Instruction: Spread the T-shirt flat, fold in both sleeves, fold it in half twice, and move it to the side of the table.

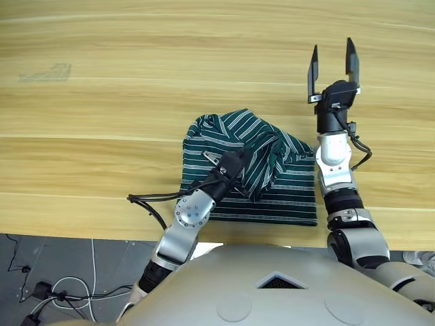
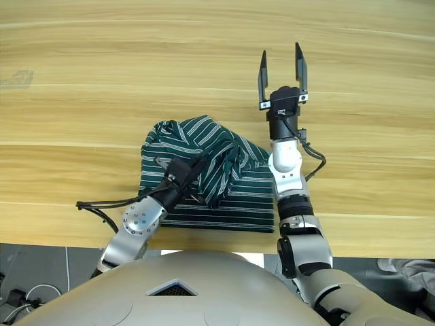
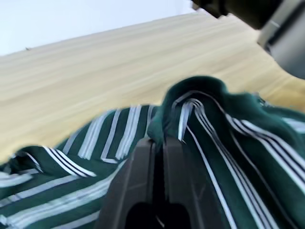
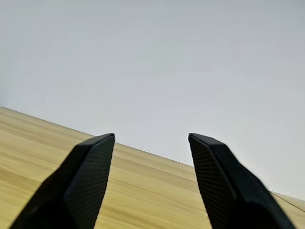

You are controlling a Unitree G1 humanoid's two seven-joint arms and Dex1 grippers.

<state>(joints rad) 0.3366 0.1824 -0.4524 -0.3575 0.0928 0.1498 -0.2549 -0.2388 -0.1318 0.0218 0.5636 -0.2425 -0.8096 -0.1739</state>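
Observation:
The T-shirt (image 1: 292, 193), dark green with white stripes, lies in a folded bundle near the table's front edge. My left gripper (image 1: 239, 161) sits over its middle, shut on a raised ridge of the cloth (image 3: 190, 102); its fingers (image 3: 143, 164) press together with fabric bunched at their tips. My right gripper (image 1: 333, 64) is held up above the table just beyond the shirt's right side, pointing away from me, open with nothing between its fingers (image 4: 90, 176).
The wooden table (image 1: 136, 81) stretches wide to the left, right and far side of the shirt. A faint mark (image 1: 46, 72) shows on the far left. Black cables (image 1: 146, 199) loop out from my left arm above the table.

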